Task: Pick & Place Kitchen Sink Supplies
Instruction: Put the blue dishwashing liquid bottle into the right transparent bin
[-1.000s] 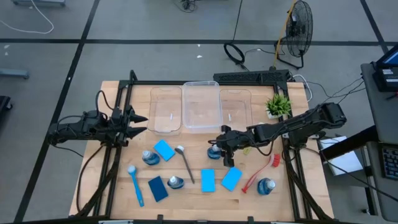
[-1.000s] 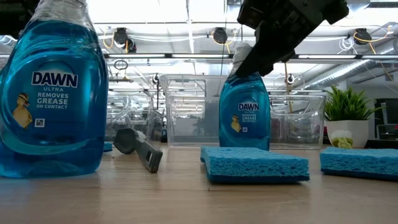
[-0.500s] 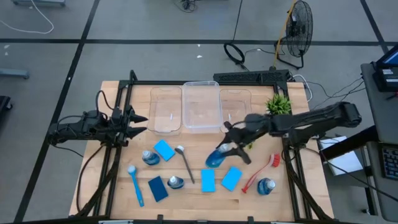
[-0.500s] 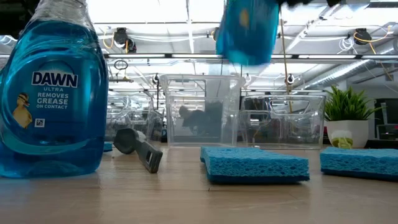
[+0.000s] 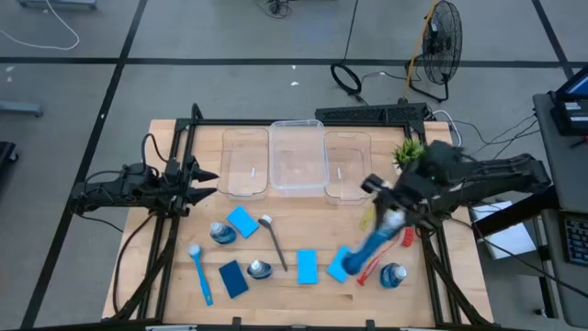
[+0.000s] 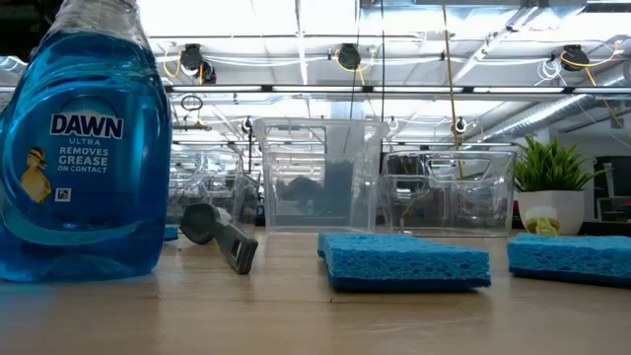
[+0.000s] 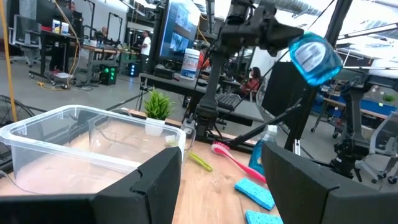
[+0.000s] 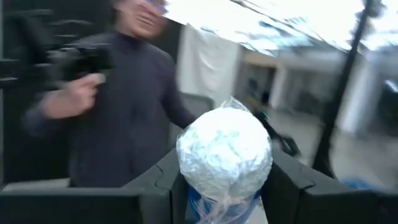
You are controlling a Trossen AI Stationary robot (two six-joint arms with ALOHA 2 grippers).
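Observation:
My right gripper is raised high over the table's right half, shut on a blue bottle whose cap is wrapped in crinkled film. The left wrist view shows that bottle up in the air. On the table stand three more blue bottles. Around them lie blue sponges and long-handled brushes in blue, grey and red. My left gripper waits open at the table's left edge. My right gripper pinches the bottle between its two fingers, at the neck just under the wrapped cap. The bottle is lifted clear of the table. It hangs tilted below the fingers, with its base slanting toward the near left.
Three clear bins stand in a row at the far middle, with a small potted plant to their right. A person stands beyond the table in the right wrist view. The low view shows a bottle and sponges.
My right gripper has risen from the table's middle with the blue bottle and swung toward the right edge, turning as it went. The bottle, which stood upright on the table, is now lifted clear and tilted, and has left the low view.

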